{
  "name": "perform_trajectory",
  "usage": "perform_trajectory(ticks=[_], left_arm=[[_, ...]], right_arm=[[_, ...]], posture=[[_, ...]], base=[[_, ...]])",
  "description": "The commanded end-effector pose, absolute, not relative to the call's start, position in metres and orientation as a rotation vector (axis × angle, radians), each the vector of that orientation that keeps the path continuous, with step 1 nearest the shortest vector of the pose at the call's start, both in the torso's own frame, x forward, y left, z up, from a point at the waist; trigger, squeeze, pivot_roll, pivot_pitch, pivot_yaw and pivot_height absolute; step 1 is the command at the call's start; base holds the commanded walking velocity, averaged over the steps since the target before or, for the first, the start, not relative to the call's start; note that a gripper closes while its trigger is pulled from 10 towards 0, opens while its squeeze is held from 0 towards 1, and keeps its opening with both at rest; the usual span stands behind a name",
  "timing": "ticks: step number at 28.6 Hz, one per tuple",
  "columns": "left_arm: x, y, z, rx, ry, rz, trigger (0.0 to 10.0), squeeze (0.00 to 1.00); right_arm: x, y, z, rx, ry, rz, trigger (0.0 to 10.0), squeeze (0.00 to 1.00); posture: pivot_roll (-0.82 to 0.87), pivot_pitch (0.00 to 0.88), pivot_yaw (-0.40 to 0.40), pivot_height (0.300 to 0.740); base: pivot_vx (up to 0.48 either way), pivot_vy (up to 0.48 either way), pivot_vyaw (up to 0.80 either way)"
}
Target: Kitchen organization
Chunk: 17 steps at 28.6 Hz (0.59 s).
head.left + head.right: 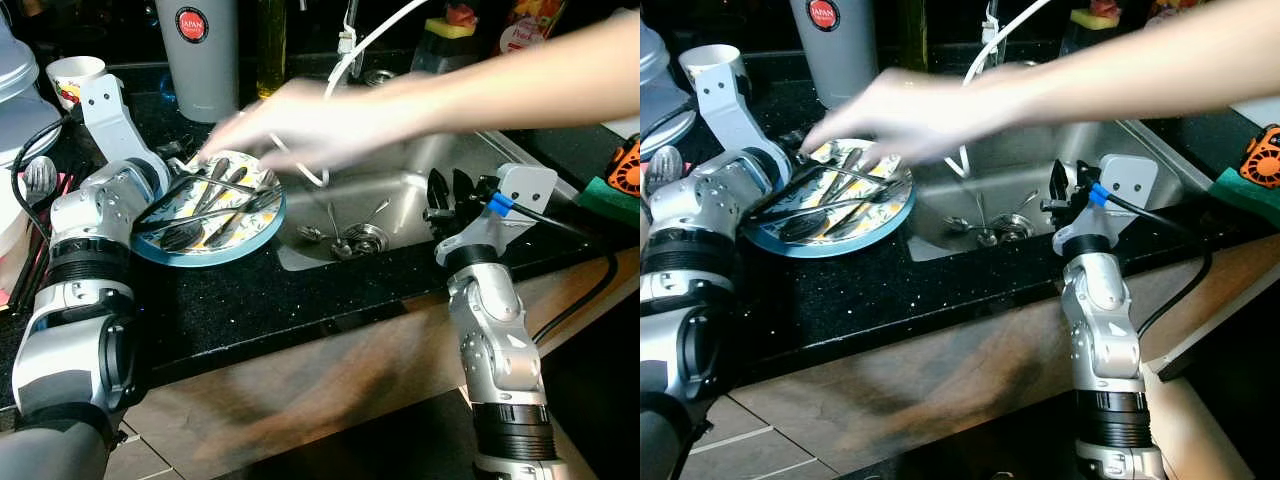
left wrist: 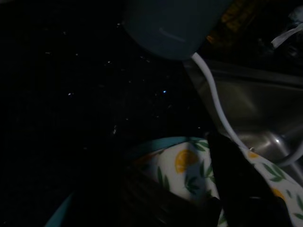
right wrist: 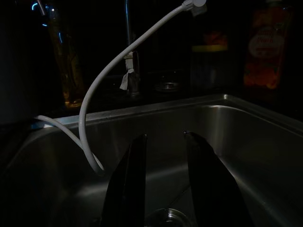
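Now the round blue-rimmed plate with lemon pictures [image 1: 235,240] sits on the black speckled surface [image 1: 300,300], at 9 o'clock from the shiny steel sink [image 1: 400,190]. Spoons and forks [image 1: 215,205] lie on it. The left gripper [image 1: 215,195] reaches over the plate; I cannot tell if it is open. A person's blurry hand [image 1: 300,125] hovers above the plate. The right gripper [image 3: 163,182] hangs over the sink, fingers apart, holding nothing.

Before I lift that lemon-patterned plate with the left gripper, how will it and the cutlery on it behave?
The plate looks rigid and probably breakable. The cutlery lies loose across it, so tilting would likely slide pieces off. A person's hand reaches over it, beside the left gripper; expect jostling.
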<state>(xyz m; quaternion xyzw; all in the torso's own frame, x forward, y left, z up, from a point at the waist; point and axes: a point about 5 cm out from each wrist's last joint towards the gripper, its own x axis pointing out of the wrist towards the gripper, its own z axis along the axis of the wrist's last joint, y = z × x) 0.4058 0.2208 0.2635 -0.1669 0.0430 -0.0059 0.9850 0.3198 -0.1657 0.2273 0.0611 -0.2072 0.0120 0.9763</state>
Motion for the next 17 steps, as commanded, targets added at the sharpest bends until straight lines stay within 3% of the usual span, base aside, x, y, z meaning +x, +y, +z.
perform_trajectory(ticks=[1,10,17], left_arm=[[0.407,0.220,0.252,-0.325,0.131,0.015,0.0,0.00],[0.406,0.230,0.281,-0.315,-0.086,0.057,0.0,0.00],[0.389,0.244,0.342,-0.395,-0.447,0.117,0.0,0.00]], right_arm=[[0.317,-0.170,0.227,0.124,-0.424,0.008,10.0,0.00],[0.319,-0.169,0.228,0.123,-0.423,0.016,10.0,0.00],[0.318,-0.169,0.228,0.123,-0.420,0.015,10.0,0.00]], posture=[[0.03,0.081,-0.048,0.740],[0.03,0.083,-0.055,0.740],[0.03,0.085,-0.056,0.740]], base=[[0.000,0.000,0.00],[0.000,0.000,0.00],[0.000,0.000,0.00]])
